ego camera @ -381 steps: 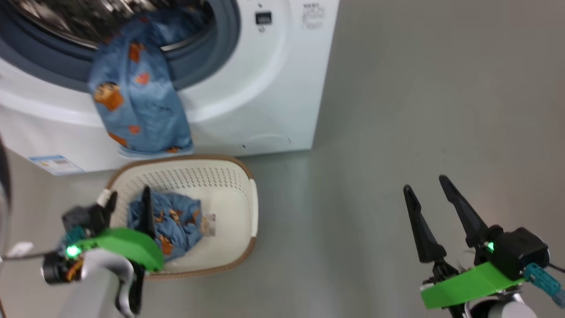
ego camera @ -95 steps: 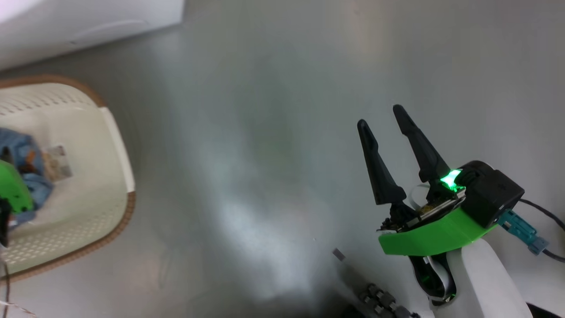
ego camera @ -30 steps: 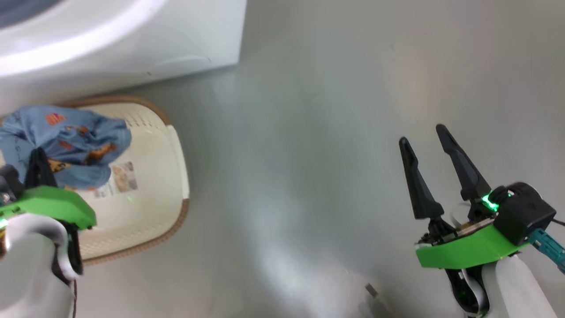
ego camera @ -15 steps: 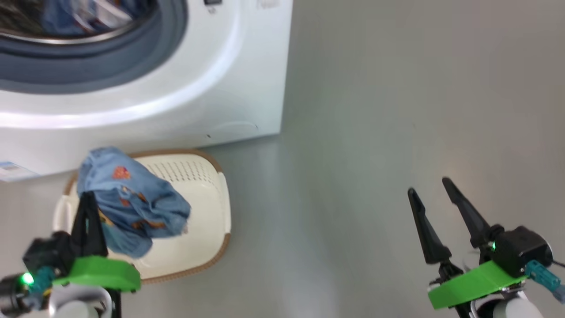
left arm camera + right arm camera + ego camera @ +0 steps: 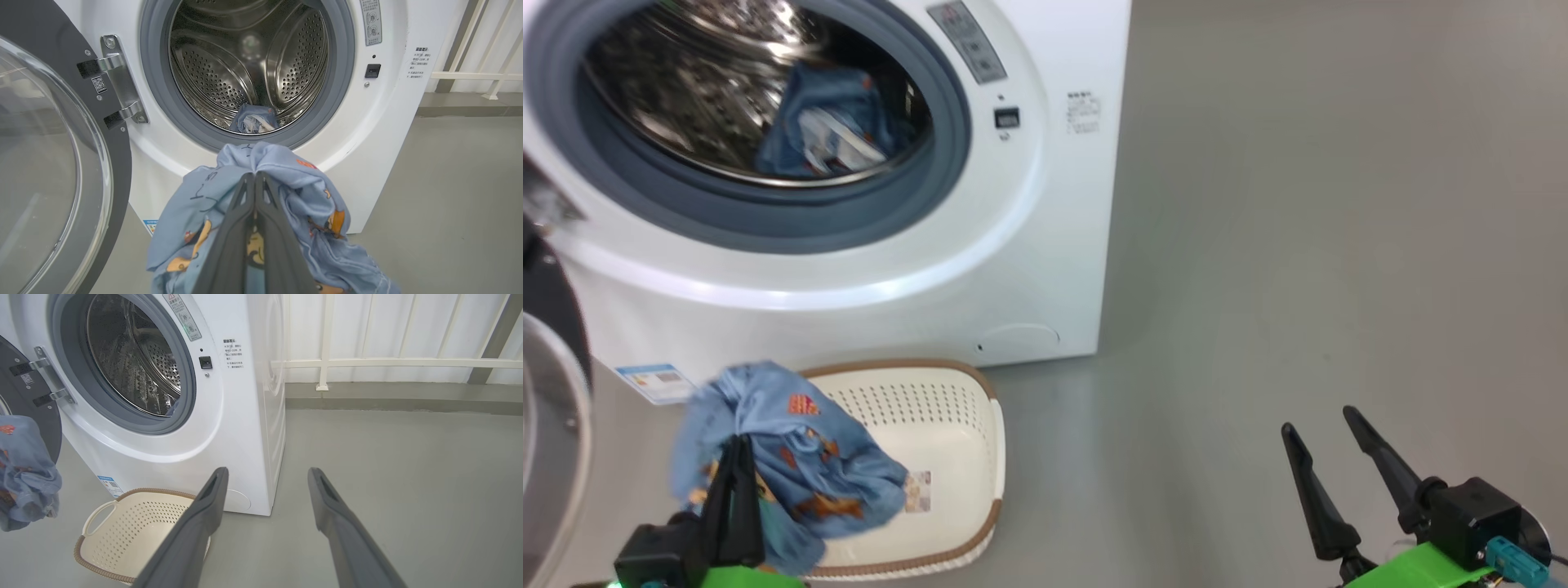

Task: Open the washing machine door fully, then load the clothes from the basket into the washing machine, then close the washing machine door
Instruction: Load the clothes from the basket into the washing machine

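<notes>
The white washing machine (image 5: 1045,204) stands with its black glass door (image 5: 53,163) swung wide to the left. A blue bear-print garment (image 5: 253,120) lies low in the steel drum. My left gripper (image 5: 255,176) is shut on another piece of the clothes (image 5: 302,183), held bunched in the air in front of the drum opening. In the head view that garment (image 5: 792,433) hangs over the left end of the cream basket (image 5: 980,457), whose visible part holds nothing. My right gripper (image 5: 1317,420) is open over bare floor to the right, holding nothing.
The basket (image 5: 135,535) sits on the grey floor (image 5: 1298,245) right against the machine's front. A white railing (image 5: 388,363) and a wall run behind the machine on the right. A blue energy sticker (image 5: 654,382) is low on the machine's front.
The head camera has tilted up, bringing the drum into view. My left gripper has lifted the blue garment up out of the basket. The right gripper stays open.
</notes>
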Controlling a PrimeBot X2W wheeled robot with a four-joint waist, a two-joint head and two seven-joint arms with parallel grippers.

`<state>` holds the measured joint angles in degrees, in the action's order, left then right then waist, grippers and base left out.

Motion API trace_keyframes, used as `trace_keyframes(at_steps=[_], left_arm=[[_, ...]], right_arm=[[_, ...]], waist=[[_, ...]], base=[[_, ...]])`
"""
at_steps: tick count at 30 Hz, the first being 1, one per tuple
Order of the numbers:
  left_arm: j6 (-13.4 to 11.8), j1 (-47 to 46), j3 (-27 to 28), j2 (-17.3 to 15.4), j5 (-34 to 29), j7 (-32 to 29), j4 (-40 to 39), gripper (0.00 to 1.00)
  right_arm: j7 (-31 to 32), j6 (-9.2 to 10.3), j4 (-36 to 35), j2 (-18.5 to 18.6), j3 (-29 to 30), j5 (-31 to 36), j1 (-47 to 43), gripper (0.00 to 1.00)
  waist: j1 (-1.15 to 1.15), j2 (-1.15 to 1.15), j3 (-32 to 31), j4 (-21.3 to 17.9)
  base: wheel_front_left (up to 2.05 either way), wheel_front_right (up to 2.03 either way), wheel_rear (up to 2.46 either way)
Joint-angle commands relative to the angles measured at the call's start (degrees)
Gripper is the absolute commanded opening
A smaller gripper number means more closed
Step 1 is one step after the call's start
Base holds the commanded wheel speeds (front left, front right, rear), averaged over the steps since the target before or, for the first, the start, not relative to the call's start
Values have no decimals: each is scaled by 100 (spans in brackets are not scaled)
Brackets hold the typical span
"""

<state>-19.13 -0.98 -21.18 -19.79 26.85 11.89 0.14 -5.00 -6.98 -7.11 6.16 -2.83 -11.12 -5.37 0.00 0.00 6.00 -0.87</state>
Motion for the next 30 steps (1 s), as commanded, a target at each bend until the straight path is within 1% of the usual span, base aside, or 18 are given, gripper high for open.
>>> trace_keyframes(at_steps=[1, 7, 15, 30], left_arm=[[-29, -79, 198, -171, -39, -22, -173, 0], [-13, 67, 123, -206, -10, -97, -231, 0], [-17, 162, 89, -232, 31, -131, -291, 0], [-14, 181, 46, -226, 94, -131, -301, 0]], right_arm=[[25, -51, -196, 25, -104, 41, -11, 100], [155, -51, -274, -54, -67, 95, -211, 100], [246, -51, -361, -107, -2, 131, -342, 100], [302, -51, -427, -145, 10, 130, -366, 100]], waist=[[0, 0, -361, 238], [0, 0, -604, 296], [0, 0, -764, 313], [0, 0, -771, 269]], base=[[0, 0, 0], [0, 0, 0], [0, 0, 0], [0, 0, 0]])
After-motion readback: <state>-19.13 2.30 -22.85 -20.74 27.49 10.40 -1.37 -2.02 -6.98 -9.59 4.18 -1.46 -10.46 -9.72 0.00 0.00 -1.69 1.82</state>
